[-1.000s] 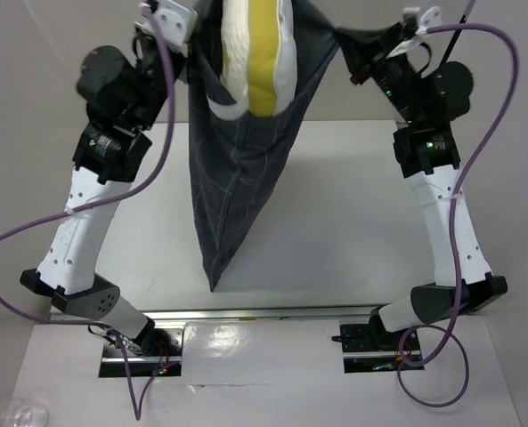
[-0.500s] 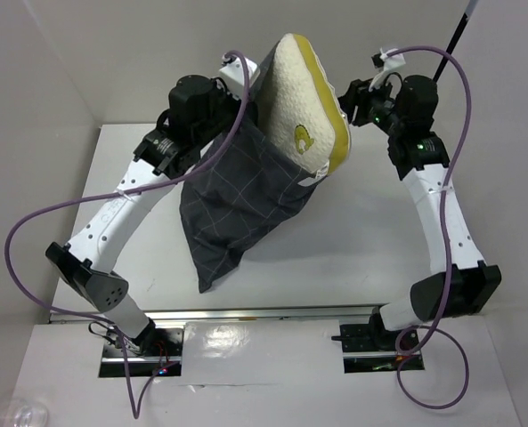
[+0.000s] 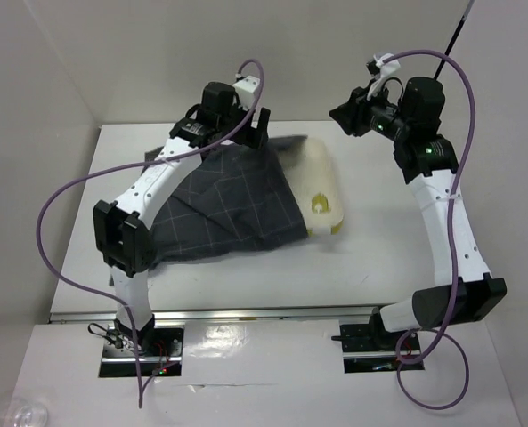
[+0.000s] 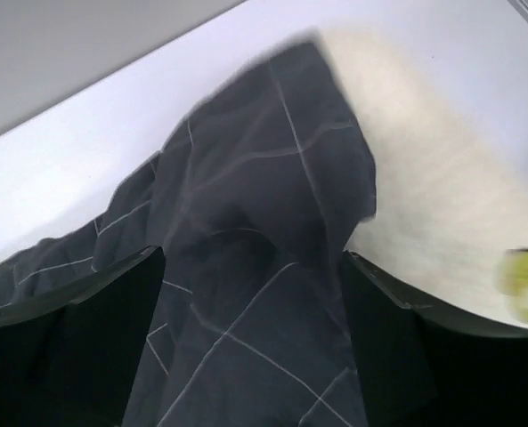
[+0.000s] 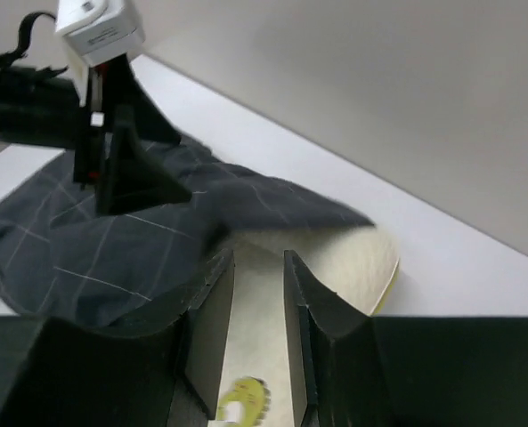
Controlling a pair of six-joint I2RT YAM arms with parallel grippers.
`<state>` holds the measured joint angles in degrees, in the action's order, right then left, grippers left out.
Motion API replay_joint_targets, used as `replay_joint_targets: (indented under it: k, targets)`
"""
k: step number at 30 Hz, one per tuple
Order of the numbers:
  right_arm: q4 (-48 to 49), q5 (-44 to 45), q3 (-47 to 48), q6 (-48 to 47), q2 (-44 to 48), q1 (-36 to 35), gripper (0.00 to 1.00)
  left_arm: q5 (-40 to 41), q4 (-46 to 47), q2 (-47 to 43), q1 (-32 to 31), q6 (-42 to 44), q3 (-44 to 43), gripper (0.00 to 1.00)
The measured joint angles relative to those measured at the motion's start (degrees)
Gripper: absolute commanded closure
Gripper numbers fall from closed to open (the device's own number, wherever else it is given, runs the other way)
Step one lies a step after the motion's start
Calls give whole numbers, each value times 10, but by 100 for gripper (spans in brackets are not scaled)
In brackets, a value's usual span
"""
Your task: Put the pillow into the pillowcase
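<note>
The dark checked pillowcase [image 3: 219, 209] lies crumpled on the table with much of the pillow outside it. The white pillow [image 3: 321, 182] sticks out of the case's right end, showing a yellow edge and a yellow mark. My left gripper [image 3: 256, 133] hovers open over the case's far edge, holding nothing. In the left wrist view its fingers [image 4: 112, 307] stand wide apart above the pillowcase [image 4: 255, 258], with the pillow [image 4: 424, 196] to the right. My right gripper [image 3: 341, 116] hangs above and right of the pillow. Its jaws [image 5: 256, 260] are partly open and empty over the pillow [image 5: 335, 258].
The white table [image 3: 388, 240] has light walls behind it and on both sides. The left arm's purple cable [image 3: 68, 213] loops out to the left, the right arm's [image 3: 477, 107] to the right. My left gripper [image 5: 112, 160] shows in the right wrist view.
Both grippers held the pillowcase up by its mouth with the pillow inside. They came down and let go, and the case now lies on the table. The left jaws have opened wide.
</note>
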<state>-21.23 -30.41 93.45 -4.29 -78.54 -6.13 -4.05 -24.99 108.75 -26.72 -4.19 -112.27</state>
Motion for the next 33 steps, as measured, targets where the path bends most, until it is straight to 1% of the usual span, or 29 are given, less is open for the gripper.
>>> replay_joint_targets:
  k: [2, 4, 5, 6, 7, 10, 12, 14, 16, 18, 19, 22, 24, 26, 30, 33]
  targets:
    - [-21, -14, 14, -4, -17, 0, 58, -9, -12, 17, 12, -17, -16, 0]
    - [-50, -29, 30, -11, -35, 0, 53, -21, -26, 16, 21, -28, -14, 0]
    - [-67, -36, 39, -18, -45, 0, 53, -27, -29, 12, 26, -33, -13, 0]
    - [-85, -41, 51, -29, -56, 0, 55, -34, -36, 5, 30, -34, -13, 0]
    - [-111, -47, 70, -40, -70, 0, 62, -40, -48, -5, 32, -35, -11, 0]
    - [-162, -73, 103, -78, -95, 5, 65, -51, -82, -42, 24, -31, -1, 0]
    - [-209, -110, 106, -111, -98, 11, 76, -54, -102, -81, 7, -19, 24, 0]
    - [-276, -150, 110, -144, -105, 17, 82, -46, -113, -134, -14, -6, 74, 0]
    - [-341, -183, 109, -169, -117, 19, 82, -38, -117, -179, -34, 6, 124, 0]
    - [-400, -203, 91, -195, -131, 19, 82, -26, -124, -207, -39, 15, 153, 0]
    - [-414, -211, 70, -202, -136, 19, 80, -17, -124, -212, -37, 22, 158, 0]
    - [-426, -206, -30, -195, -133, 19, 76, 4, -118, -214, -33, 28, 164, 0]
    - [-425, -181, -102, -179, -130, 16, 76, 14, -112, -214, -30, 31, 165, 0]
    - [-412, -156, -154, -157, -130, 12, 74, 21, -106, -214, -29, 38, 165, 0]
    - [-370, -119, -196, -111, -125, 0, 74, 28, -101, -214, -29, 42, 164, 0]
    - [-316, -108, -217, -75, -110, -10, 73, 30, -99, -214, -29, 42, 164, 0]
